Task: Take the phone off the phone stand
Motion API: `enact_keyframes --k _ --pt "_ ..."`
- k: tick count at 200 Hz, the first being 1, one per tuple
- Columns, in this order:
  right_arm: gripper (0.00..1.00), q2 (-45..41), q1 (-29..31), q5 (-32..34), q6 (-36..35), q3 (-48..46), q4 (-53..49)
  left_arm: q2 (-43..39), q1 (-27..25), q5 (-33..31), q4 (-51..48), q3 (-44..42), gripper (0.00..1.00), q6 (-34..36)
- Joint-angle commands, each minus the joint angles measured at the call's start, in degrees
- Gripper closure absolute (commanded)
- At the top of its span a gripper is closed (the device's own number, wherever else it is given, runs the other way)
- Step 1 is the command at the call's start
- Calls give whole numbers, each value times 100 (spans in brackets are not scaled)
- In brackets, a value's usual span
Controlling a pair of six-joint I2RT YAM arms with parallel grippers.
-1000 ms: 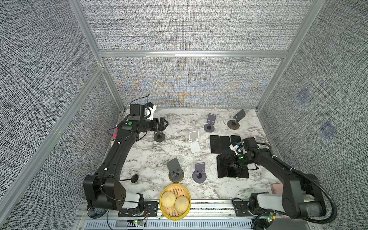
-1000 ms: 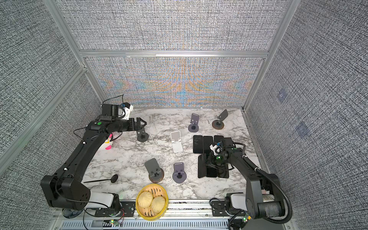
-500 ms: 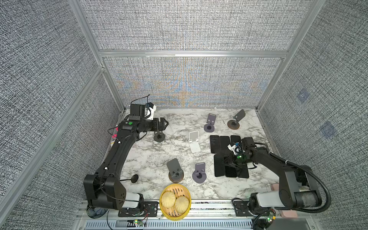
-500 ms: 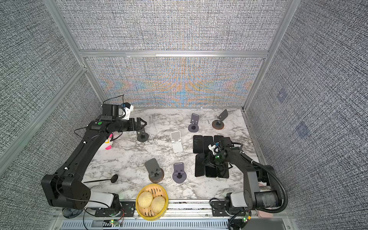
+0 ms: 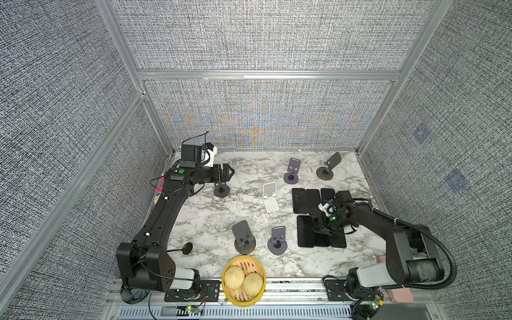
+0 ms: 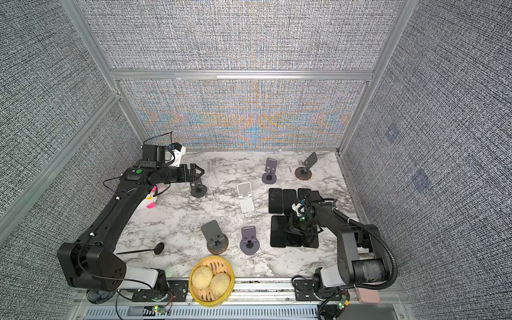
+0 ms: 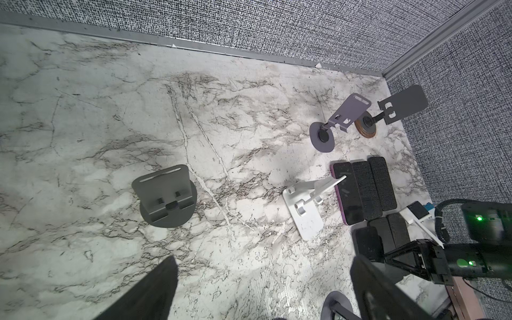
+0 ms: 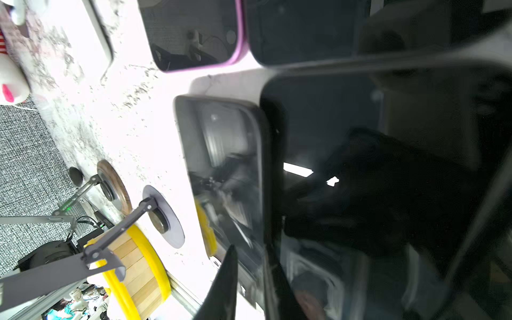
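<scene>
- The left tool [image 5: 231,172] stood wide open above the worktop [image 5: 205,221], over a grey phone stand [image 5: 221,191] at the back left
- The right tool [image 5: 322,227] hung low over the near row of phones [image 5: 304,231]; whether its jaws gripped anything could not be told
- The phone [image 5: 322,241] beneath it lay flat on the worktop, between two others

It was a robotics lab test cell — grey woven panels [image 5: 263,36] on aluminium framing [image 5: 266,75] boxed in a marble-look tabletop [image 5: 249,171]. Left arm [image 5: 166,216] and right arm [image 5: 368,217] were mounted on a slotted rail [image 5: 293,286] at the front, cables [image 5: 450,257] exposed. Staged props sat about — phone stands [image 5: 243,235], flat phones [image 5: 299,201], a steamer basket [image 5: 225,279] of buns [image 5: 234,278].
</scene>
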Motion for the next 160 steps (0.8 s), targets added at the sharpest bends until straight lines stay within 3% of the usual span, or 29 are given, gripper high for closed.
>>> enact_keyframes --k 1,47,78,121,144,160 --pt "80 42 15 25 -69 69 -78 -20 11 9 87 -11 2 23" --pt "80 80 64 16 -44 192 -64 -38 12 5 89 -11 2 14" --pt "80 -431 68 338 75 193 2 -37 12 -43 79 -19 2 66" --pt "80 -899 68 1478 42 492 -355 -53 12 -158 52 -18 2 89" --pt "80 -1024 50 2757 41 653 -772 -79 11 -269 39 -19 2 111" --pt "76 -1041 79 2868 111 645 -685 -97 7 -277 47 -19 2 115"
